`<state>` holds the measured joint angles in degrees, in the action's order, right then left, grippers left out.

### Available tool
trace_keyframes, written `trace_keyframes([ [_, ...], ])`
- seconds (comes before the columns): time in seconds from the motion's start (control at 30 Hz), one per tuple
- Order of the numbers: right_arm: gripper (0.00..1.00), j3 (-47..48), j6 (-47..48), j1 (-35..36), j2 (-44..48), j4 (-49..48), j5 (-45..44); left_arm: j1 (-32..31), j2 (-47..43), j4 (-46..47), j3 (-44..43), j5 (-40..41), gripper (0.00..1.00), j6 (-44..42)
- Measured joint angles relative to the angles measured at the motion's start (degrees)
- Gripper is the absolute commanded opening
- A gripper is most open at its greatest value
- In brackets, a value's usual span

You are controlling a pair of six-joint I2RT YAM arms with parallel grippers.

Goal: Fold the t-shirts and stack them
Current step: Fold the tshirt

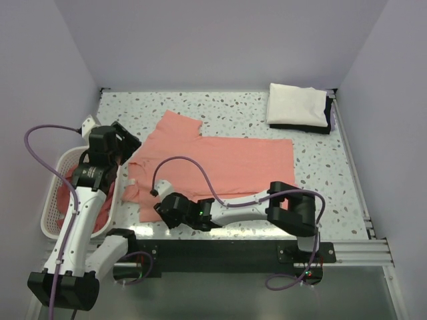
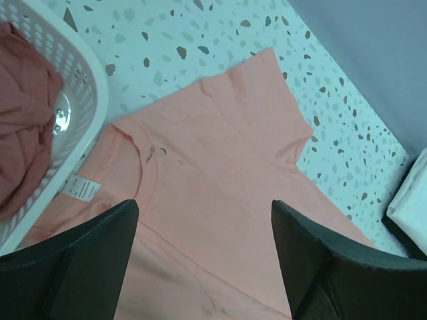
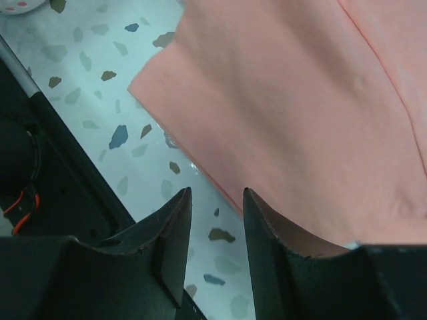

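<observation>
Looking down at a salmon-pink short-sleeved t-shirt [image 1: 227, 167] of thin soft cloth, lying spread out flat on the white speckled tabletop [image 1: 233, 110], with its neck pointing left and one sleeve pointing to the far side. Finding its small white neck label [image 2: 83, 189] just beside the white plastic lattice basket [image 1: 48, 200] at the tabletop's left edge. Spotting bunched-up pink cloth [image 2: 23, 133] sitting inside that basket.

Hovering the left tool [image 2: 203, 220] over the t-shirt near the neck, with its two black fingers standing wide apart and holding nothing.

Holding the right tool [image 3: 217, 200] low at the near left corner of the t-shirt, with its fingers a little apart, one over the cloth's edge, the other over bare tabletop, and pinching nothing.

Seeing a folded white cloth [image 1: 297, 105] resting on a folded dark cloth [image 1: 327, 119] in the far right corner, well apart from the t-shirt.
</observation>
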<state>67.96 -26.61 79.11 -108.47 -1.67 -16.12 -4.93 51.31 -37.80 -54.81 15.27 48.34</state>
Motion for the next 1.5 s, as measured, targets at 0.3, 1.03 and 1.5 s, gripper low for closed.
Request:
trace_keyframes([
  [0.3,0.44,9.6,7.8,1.7,-10.0,-0.7,-0.8,1.8,2.8,-0.1,-3.0,-0.5,0.86,-2.3],
  [1.03,0.03,15.6,11.4,1.3,-16.1,1.1,-3.5,7.6,8.1,3.7,-2.3,-8.2,0.85,-5.6],
  [1.5,0.02,20.3,10.7,-9.6,-12.5,8.4,8.3,7.8,9.3,6.8,2.3,-12.9,0.85,-7.1],
])
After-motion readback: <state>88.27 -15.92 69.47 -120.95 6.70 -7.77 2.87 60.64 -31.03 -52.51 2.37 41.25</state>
